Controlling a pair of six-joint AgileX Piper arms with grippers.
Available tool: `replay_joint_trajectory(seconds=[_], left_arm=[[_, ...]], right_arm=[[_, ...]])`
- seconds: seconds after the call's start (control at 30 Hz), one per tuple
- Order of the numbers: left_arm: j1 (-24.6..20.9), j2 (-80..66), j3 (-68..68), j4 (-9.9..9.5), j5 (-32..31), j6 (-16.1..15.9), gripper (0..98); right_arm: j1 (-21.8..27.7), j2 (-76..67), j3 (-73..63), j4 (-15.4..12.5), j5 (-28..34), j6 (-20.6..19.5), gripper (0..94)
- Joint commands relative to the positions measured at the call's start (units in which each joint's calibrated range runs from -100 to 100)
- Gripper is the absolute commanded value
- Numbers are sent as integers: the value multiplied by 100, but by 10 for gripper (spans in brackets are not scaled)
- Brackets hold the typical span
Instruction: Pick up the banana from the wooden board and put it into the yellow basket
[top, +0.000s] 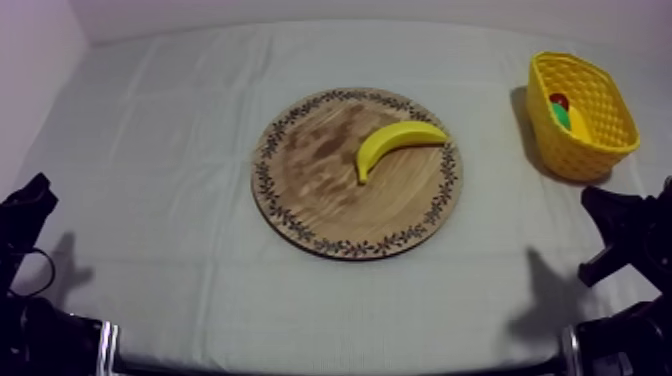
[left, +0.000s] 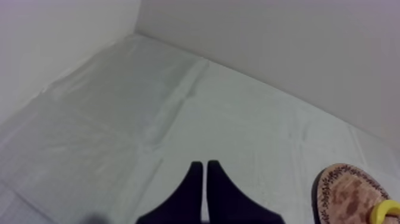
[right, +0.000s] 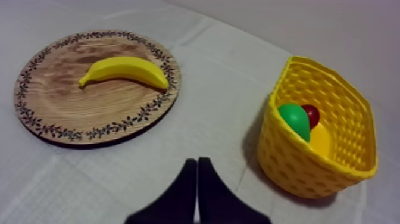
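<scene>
A yellow banana (top: 397, 140) lies on the right half of the round wooden board (top: 320, 190) in the middle of the table. The yellow basket (top: 600, 95) stands at the far right, holding a green fruit (right: 296, 120) and a small red fruit (right: 310, 113). My left gripper (top: 28, 205) rests low at the left edge, my right gripper (top: 615, 215) hovers at the right, just in front of the basket. Both sets of fingers lie together as a narrow wedge, left gripper (left: 205, 167) and right gripper (right: 197, 164), with nothing between them. Banana (right: 126, 70), board (right: 59, 107) and basket (right: 348, 119) lie ahead of the right gripper.
Grey-white cloth (top: 160, 130) covers the table, with walls behind and at the left. Open cloth lies between board and basket and all around the board. The board's rim (left: 324, 190) and the banana's tip (left: 387, 210) lie off to the side of the left gripper.
</scene>
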Motion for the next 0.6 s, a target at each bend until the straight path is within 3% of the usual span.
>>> replay_joint_trajectory(seconds=[0.0,0.57], left_arm=[[1,0,-1,-1,0,-1,1],[1,0,-1,-1,0,-1,1]], right_arm=[[3,-2,5,-2,2,-1,6],[-156,-2,5,-2,2,8,6]])
